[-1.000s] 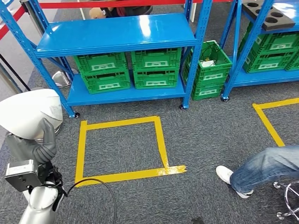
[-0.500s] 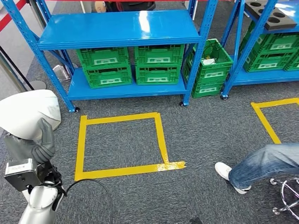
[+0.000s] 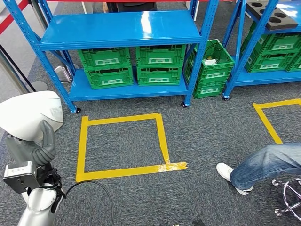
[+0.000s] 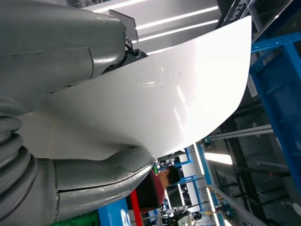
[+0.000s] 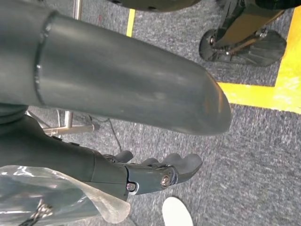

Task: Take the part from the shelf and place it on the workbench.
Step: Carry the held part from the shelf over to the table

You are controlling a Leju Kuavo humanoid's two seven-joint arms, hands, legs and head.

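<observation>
The floor (image 3: 199, 136) is dark grey carpet, marked with a square of yellow tape (image 3: 122, 147) in front of a blue metal shelf (image 3: 120, 30). A second taped outline (image 3: 273, 117) begins at the right. The shelf's upper board is glossy, and on its lower board stand green plastic crates (image 3: 129, 67) stacked in two pairs. Another stack of green crates (image 3: 211, 68) sits on the carpet just beside the shelf's right post, with small items inside the top one. Further right, a second blue shelf (image 3: 248, 42) carries more green crates and a dark tray with round holes (image 3: 271, 16). A red barrier tape (image 3: 11, 16) crosses the upper left corner.

At the lower right, a person's leg in jeans (image 3: 266, 165) with a white shoe (image 3: 227, 174) rests on the carpet next to a chrome stool base (image 3: 289, 200).

The left hand (image 3: 37, 148) grips the part (image 3: 30, 115), a smooth white curved shell, at the lower left of the head view, above the carpet and well apart from the shelf. The left wrist view shows grey fingers (image 4: 64, 47) pressed on both faces of the white shell.

The right hand (image 5: 142, 174) hangs over the carpet holding nothing, its fingers (image 5: 177, 165) loosely stretched out and a little apart.
</observation>
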